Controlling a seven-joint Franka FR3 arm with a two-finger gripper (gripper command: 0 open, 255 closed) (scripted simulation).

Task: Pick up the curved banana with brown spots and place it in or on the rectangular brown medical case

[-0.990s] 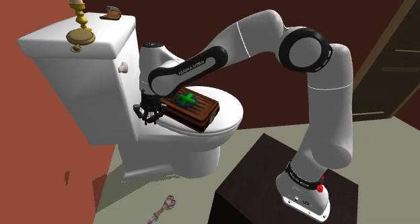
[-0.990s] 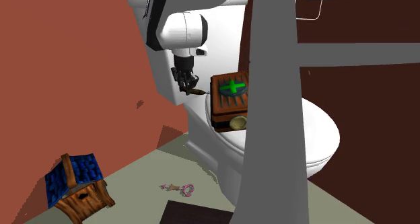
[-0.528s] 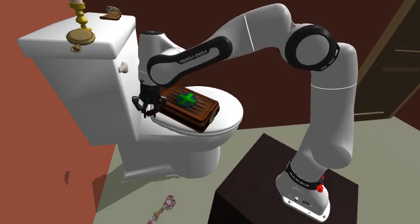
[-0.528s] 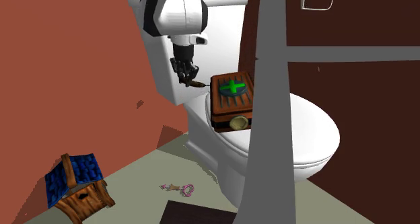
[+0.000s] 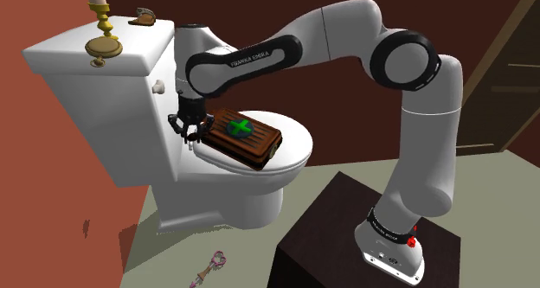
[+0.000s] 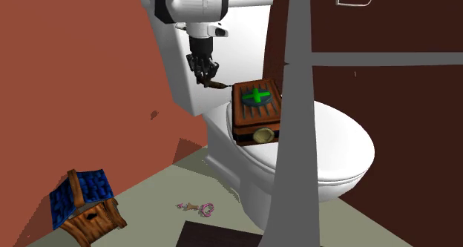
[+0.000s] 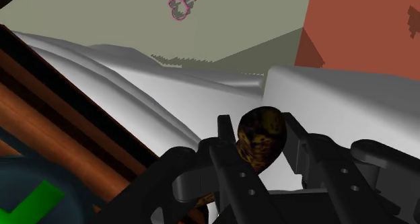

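The gripper [image 7: 259,132] hides most of the banana [image 7: 261,140], and the wrist view's edge crops the case [image 7: 47,115].

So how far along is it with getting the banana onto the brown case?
Done: the pincer is shut on the banana, holding it off the toilet seat. In hand: the banana hangs beside the case, not above it. Left: move over the case's lid and let go.

Dark spotted banana [image 7: 261,138] beside brown case [image 5: 245,137]
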